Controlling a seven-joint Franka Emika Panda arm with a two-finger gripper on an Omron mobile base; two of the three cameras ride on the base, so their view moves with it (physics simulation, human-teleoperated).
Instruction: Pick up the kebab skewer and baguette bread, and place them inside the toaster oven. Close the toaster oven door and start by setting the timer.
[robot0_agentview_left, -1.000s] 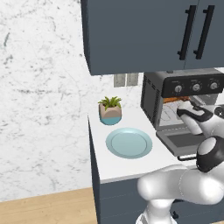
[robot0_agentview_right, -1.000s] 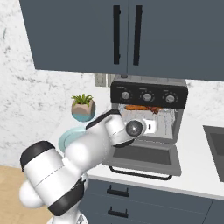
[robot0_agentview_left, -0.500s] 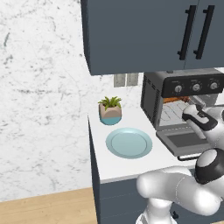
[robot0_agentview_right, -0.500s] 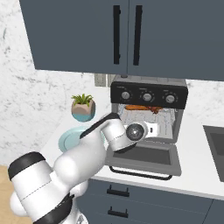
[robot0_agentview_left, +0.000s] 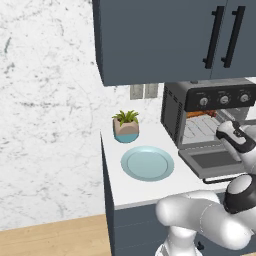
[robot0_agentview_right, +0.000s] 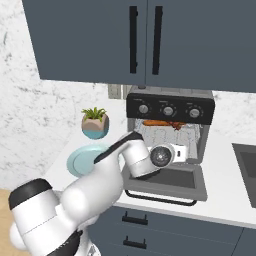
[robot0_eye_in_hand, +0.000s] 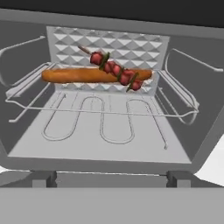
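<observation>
One claw (robot0_agentview_right: 192, 153) — farther from oven (robot0_agentview_right: 170, 107)

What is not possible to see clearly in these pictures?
- Gripper: in the right base view turned too far away to show how the jaws stand.
- Toaster oven: right side cut by the left base view's edge.
- Kebab skewer: covers part of the baguette bread in the hand view.

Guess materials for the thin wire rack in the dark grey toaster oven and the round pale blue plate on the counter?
Thin wire rack: looks like bare metal, light grey rod bent into loops, satin. Dark grey toaster oven: likely painted sheet metal, matte. Round pale blue plate: probably glazed ceramic, smooth even colour with a raised rim; could be plastic.
</observation>
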